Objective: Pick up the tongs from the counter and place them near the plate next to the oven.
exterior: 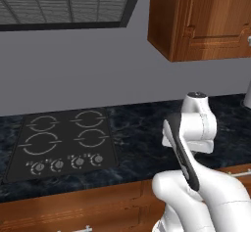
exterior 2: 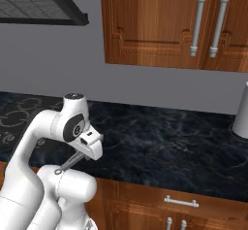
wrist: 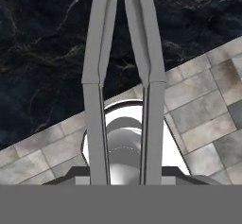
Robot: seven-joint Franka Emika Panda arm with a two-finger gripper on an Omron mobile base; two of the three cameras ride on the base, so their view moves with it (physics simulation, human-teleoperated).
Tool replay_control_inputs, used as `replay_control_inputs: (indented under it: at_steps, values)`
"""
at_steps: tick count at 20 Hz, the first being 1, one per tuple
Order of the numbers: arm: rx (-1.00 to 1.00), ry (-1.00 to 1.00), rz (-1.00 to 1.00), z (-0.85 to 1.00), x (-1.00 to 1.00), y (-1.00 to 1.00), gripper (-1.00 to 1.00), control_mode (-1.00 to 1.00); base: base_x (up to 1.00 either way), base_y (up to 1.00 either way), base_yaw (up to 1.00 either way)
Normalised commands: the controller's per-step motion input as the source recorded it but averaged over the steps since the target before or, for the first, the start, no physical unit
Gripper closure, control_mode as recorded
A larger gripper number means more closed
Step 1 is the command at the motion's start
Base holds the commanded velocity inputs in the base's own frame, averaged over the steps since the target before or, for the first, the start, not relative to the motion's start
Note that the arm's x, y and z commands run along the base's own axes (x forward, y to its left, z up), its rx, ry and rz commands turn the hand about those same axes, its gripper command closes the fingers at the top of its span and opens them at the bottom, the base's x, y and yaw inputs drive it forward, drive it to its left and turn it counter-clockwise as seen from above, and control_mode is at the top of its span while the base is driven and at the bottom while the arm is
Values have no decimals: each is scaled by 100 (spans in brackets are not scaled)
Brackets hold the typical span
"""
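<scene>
My gripper (exterior 2: 81, 156) is shut on the silver-grey tongs (exterior 2: 67, 166), which stick out down and to the left of the hand, in the air in front of the counter's edge. In the hand view the two thin arms of the tongs (wrist: 97, 53) run from between my fingertips up across the picture, with the gripper (wrist: 124, 178) at the bottom. Beyond them lies the glossy black marbled counter (wrist: 42, 38), and below it a tiled floor (wrist: 203, 105). The counter (exterior 2: 160, 141) stretches out ahead of the arm. The plate and the oven are out of view.
A black cooktop (exterior: 63, 143) with several burners and knobs is set into the counter (exterior: 142, 133) on the left, under a range hood (exterior: 63, 3). Wooden wall cabinets (exterior 2: 164, 20) hang above. A grey canister (exterior 2: 242, 112) stands at the far right. Drawers with silver handles (exterior 2: 181, 202) are below.
</scene>
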Motion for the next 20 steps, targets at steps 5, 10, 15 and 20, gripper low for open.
replay_control_inputs:
  at_steps: [5, 10, 15, 20]
  values:
    - [0, 6, 0, 13, 0, 0, 100, -100, 0, 0, 0]
    - [0, 1, -1, 8, -1, 0, 100, -100, 0, 0, 0]
    - [0, 0, 0, 0, 0, 0, 100, 100, -15, -2, -21]
    - [0, 0, 0, 0, 0, 0, 100, 100, -15, -11, -49]
